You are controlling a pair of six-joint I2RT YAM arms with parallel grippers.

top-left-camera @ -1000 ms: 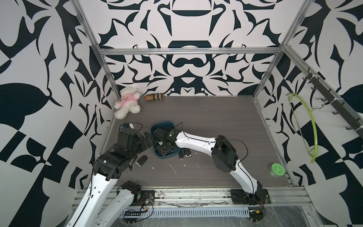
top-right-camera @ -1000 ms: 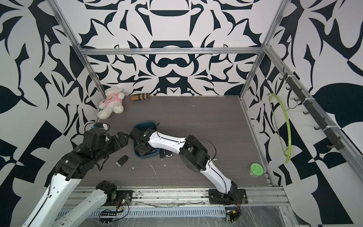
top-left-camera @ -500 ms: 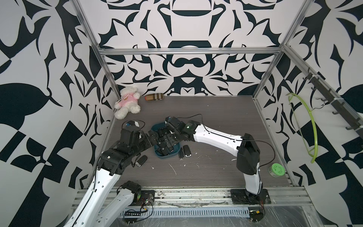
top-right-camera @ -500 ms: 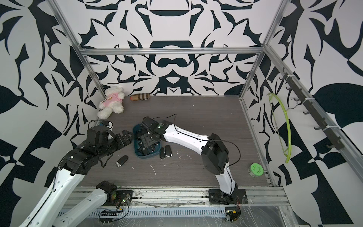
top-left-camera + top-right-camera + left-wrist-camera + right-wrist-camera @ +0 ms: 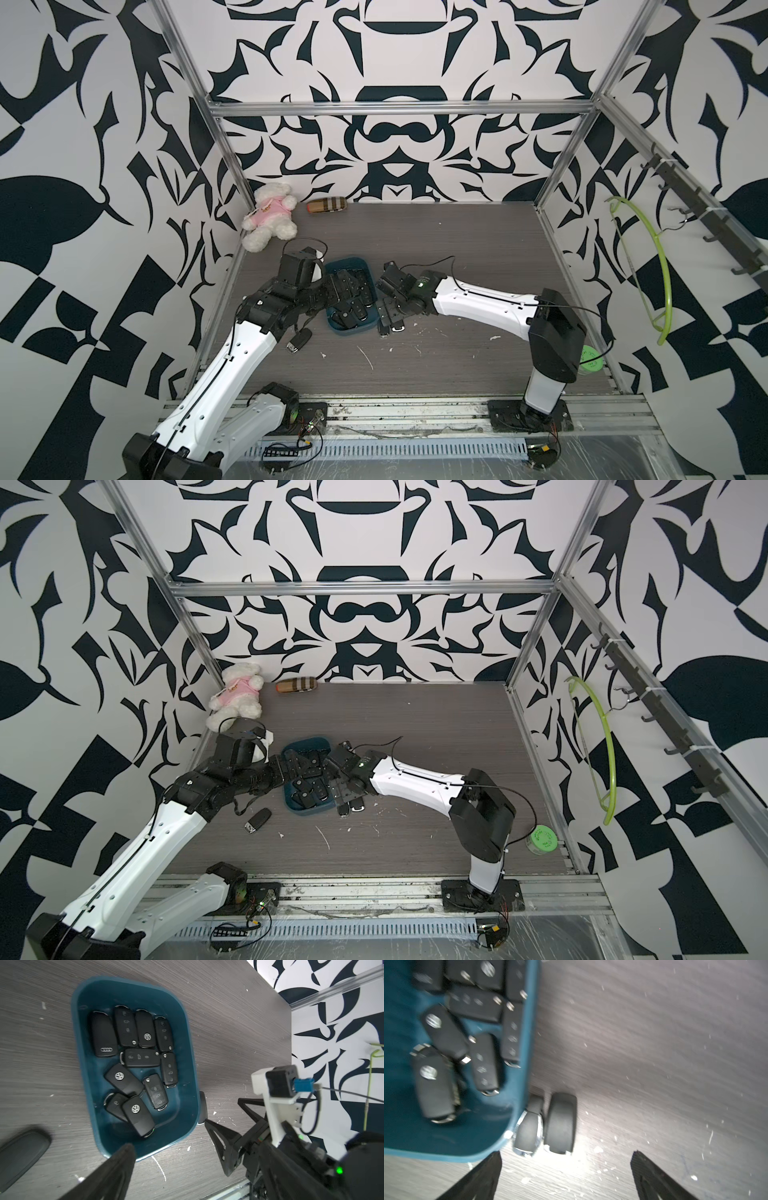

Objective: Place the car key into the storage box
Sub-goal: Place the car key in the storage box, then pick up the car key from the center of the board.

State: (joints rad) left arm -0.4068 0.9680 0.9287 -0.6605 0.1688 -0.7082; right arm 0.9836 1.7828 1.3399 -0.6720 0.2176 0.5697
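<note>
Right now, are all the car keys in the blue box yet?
Not yet. Done: a pile of car keys lies inside the storage box. In hand: nothing; the left gripper and right gripper are both open and empty. Left: two keys lie on the table right beside the box, and a lone key lies near the left arm.

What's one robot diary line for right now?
right pincer: open, empty | dark teal-blue rectangular plastic storage box: holds black car keys | two black key fobs: outside, beside box
</note>
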